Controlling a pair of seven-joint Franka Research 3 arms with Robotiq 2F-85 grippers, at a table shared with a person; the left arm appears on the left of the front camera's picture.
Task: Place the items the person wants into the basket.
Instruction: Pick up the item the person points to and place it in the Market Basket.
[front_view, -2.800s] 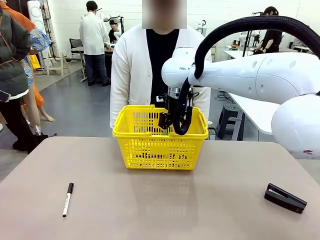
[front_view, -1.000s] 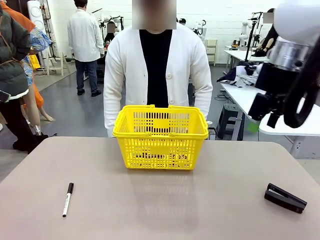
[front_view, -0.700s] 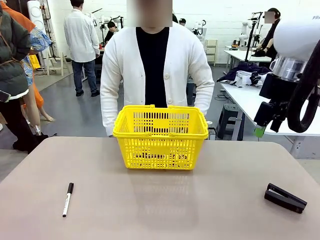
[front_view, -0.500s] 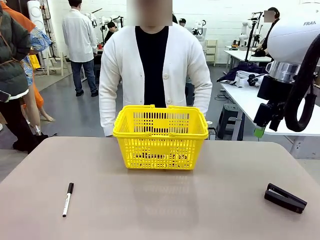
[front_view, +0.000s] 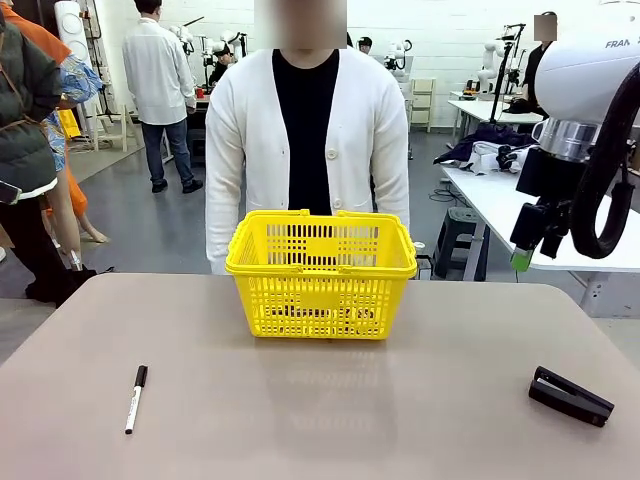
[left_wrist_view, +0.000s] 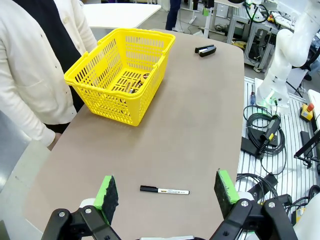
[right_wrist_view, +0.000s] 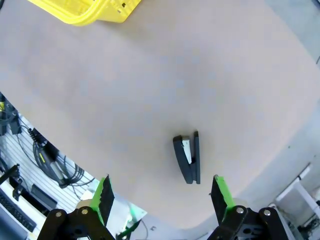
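Across the tan surface (front_view: 330, 400) the yellow basket (front_view: 321, 272) sits centre-frame before the person (front_view: 308, 140) — light, stiff, best taken by its rim — both grippers' jaws wide open, empty.

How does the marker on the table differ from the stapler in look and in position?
The marker is thin, with a white body and a black cap; the stapler is thicker, wedge-shaped and mostly black. The marker lies near the table's left side, the stapler near its right edge. The marker points roughly toward the far side, while the stapler lies slanted. Both lie flat on the table, outside the basket, and no tool touches them.
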